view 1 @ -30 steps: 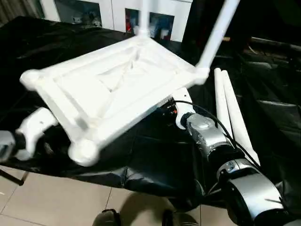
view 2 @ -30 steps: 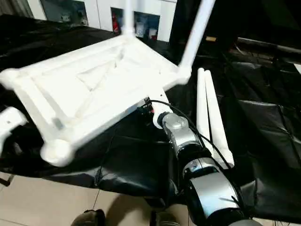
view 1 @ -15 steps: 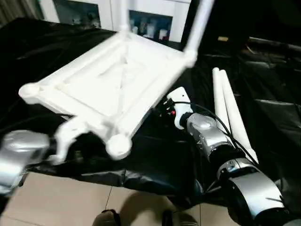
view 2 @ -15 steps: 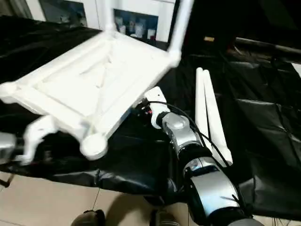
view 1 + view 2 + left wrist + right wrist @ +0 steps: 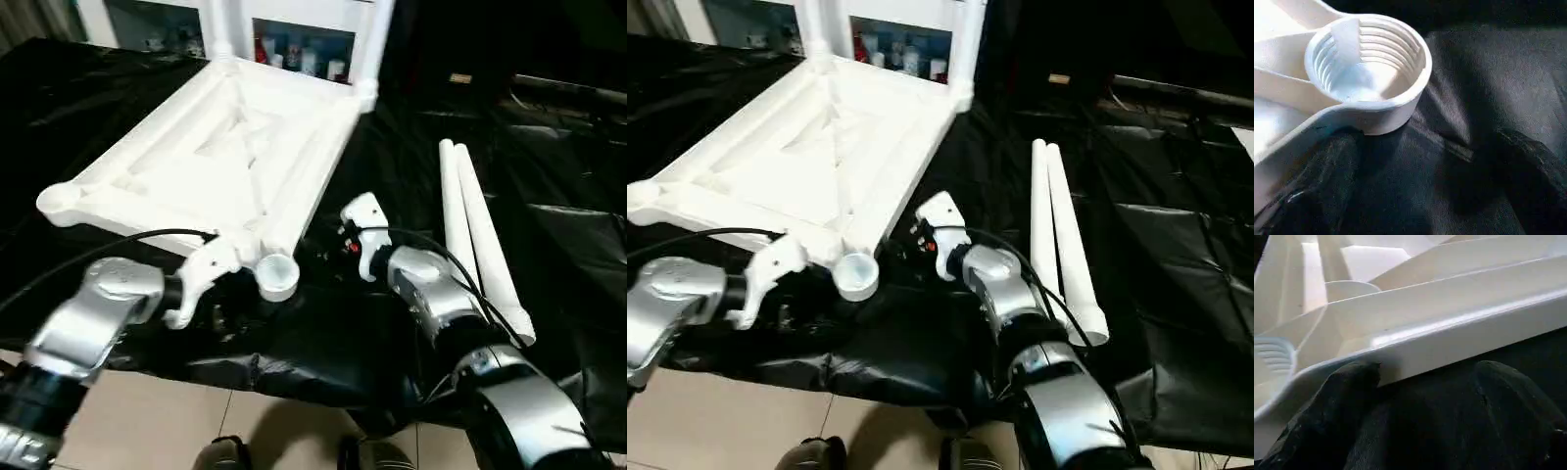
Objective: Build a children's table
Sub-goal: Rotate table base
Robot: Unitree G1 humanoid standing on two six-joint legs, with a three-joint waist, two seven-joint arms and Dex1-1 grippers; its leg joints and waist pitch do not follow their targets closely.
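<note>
The children's table's white tabletop [image 5: 230,157] lies ribbed side up on the black cloth. Two legs [image 5: 379,39] stand upright in its far corner sockets. Its near corner socket [image 5: 277,276] is empty and shows inner threads [image 5: 1369,73]. Two loose legs [image 5: 480,240] lie side by side to the right. My left gripper [image 5: 217,294] sits just left of the near socket, open, with only cloth between its fingers [image 5: 1327,171]. Facing the tabletop's right edge beam [image 5: 1459,333] is my right gripper [image 5: 331,250], open, one finger [image 5: 1337,401] close against the beam.
Black cloth [image 5: 549,196] covers the worktable, whose front edge drops to a tiled floor [image 5: 127,421]. White cabinets with glass doors [image 5: 294,44] stand behind the table. The loose legs lie close beside my right forearm [image 5: 441,304].
The tabletop has come down from a raised tilt to lie on the cloth, swinging its near corner rightward. My left arm has moved in beside the near socket.
</note>
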